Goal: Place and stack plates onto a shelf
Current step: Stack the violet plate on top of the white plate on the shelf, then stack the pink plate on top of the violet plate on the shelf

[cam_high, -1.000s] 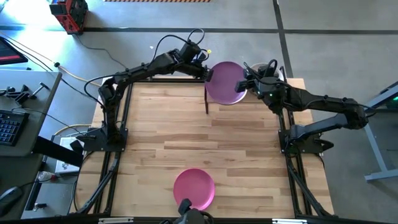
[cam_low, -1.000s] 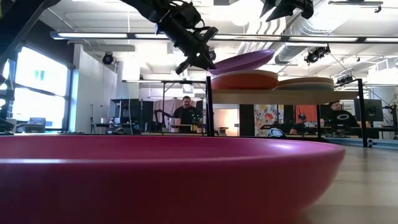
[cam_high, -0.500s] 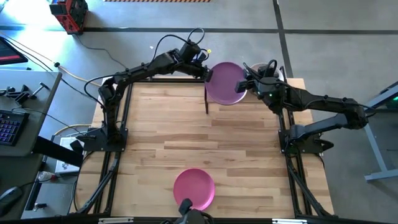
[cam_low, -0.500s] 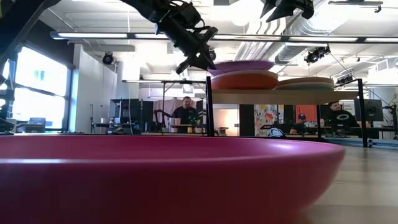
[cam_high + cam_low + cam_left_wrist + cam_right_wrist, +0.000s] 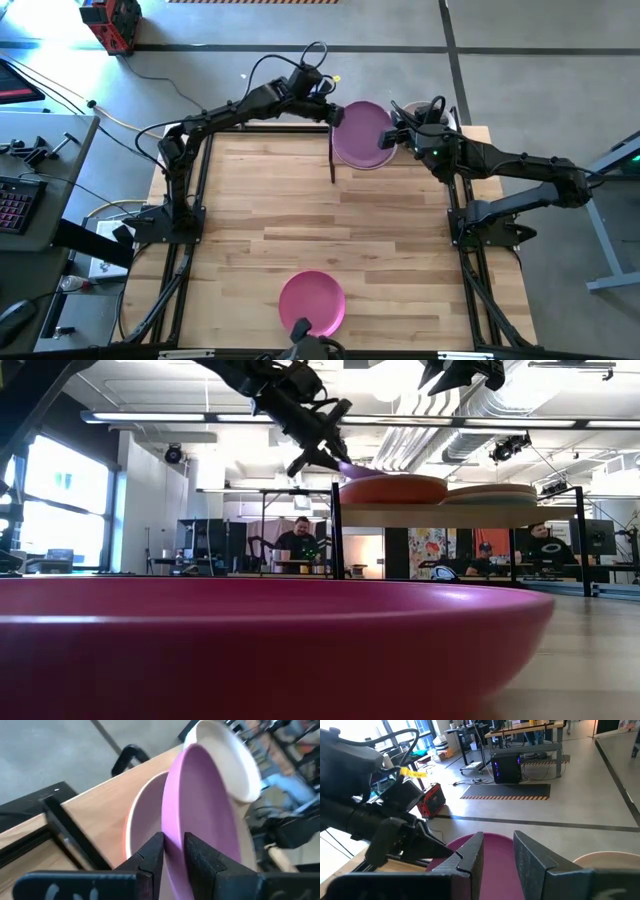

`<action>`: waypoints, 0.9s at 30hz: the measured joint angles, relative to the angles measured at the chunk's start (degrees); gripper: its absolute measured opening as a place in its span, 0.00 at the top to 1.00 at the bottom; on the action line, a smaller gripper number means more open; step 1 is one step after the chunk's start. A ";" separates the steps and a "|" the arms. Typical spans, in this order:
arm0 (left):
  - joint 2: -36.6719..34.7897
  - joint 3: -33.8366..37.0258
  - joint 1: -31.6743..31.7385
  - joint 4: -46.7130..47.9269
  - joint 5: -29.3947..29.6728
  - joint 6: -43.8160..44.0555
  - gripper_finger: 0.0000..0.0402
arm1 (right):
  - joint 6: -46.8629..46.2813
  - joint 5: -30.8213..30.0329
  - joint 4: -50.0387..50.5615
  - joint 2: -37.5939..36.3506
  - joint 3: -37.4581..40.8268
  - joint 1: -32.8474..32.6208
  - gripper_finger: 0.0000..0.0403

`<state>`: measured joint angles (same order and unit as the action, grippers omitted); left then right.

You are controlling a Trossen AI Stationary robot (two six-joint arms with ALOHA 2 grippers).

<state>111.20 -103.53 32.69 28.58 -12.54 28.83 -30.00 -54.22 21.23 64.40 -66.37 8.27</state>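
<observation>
left gripper (image 5: 173,851): fingers narrowly parted astride rim of round matte purple plate (image 5: 200,815), atop shelf stack
right gripper (image 5: 497,851): parted, empty, above purple plate's far edge

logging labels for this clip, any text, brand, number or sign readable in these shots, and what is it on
No text reads anywhere in these views.
Purple plate: plain, no print.
Magenta plate: plain.
Keyboard beside the table: keys too small to read.
Posters in the room behind: too blurred to read.
</observation>
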 joint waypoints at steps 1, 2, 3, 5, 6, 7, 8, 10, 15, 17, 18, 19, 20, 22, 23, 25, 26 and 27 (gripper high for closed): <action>0.00 0.00 0.00 -0.75 -0.56 0.78 0.84 | -0.02 -0.02 0.00 0.00 0.00 0.00 0.78; 0.00 0.00 0.02 -1.35 -1.32 1.13 0.84 | -0.02 -0.02 0.00 0.00 0.00 0.00 0.78; 0.00 0.00 0.02 -1.83 -2.06 1.13 0.84 | -0.02 0.00 0.00 0.00 0.00 0.00 0.78; -0.04 0.00 0.08 -1.47 -2.34 1.06 0.84 | -0.02 0.00 0.00 0.00 0.00 0.00 0.78; -0.04 0.00 0.22 -0.96 -2.43 1.06 0.84 | -0.02 -0.01 0.00 0.00 0.00 0.00 0.78; -0.04 0.00 0.34 -0.15 -2.47 1.05 0.84 | -0.02 -0.01 0.00 0.00 0.00 0.00 0.78; -0.04 0.00 0.40 0.89 -2.47 0.91 0.84 | -0.01 -0.02 0.00 0.00 0.00 0.00 0.78; -0.04 0.00 0.68 2.46 -2.46 -0.02 0.84 | 0.01 -0.01 0.01 0.00 0.00 0.00 0.78; -0.04 0.00 1.11 3.74 -2.67 -0.38 0.84 | 0.01 0.00 0.50 0.00 0.00 0.00 0.78; -0.04 0.00 1.11 3.71 -3.12 -0.40 0.84 | 0.01 0.43 0.58 0.00 0.00 0.00 0.78; -0.04 0.00 1.11 3.73 -3.49 -0.38 0.84 | 0.01 0.85 0.73 0.00 0.00 0.00 0.78; -0.04 0.00 1.10 3.72 -3.73 -0.38 0.84 | 0.01 1.32 0.88 0.02 0.00 0.00 0.78; -0.04 0.00 1.10 3.66 -3.78 -0.43 0.84 | 0.01 1.84 0.98 0.00 0.00 0.00 0.78; -0.04 0.00 1.22 3.44 -3.86 -0.44 0.84 | 0.01 2.38 1.45 0.01 0.00 0.00 0.78; -0.04 0.00 1.29 3.35 -4.01 -0.44 0.84 | 0.01 2.82 1.74 0.01 0.00 0.00 0.78; -0.04 0.00 1.42 3.29 -5.51 -0.51 0.84 | 0.00 5.71 2.46 0.00 0.00 0.00 0.78; -0.04 0.00 1.46 3.28 -6.93 -0.52 0.84 | -0.01 8.24 2.83 0.00 0.00 0.00 0.78; -0.21 0.04 1.65 3.33 -8.65 -0.58 0.84 | -0.36 11.05 3.04 0.00 0.00 0.00 0.78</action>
<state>110.99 -103.49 34.34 31.91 -21.18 28.25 -30.36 -43.17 24.27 64.40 -66.37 8.27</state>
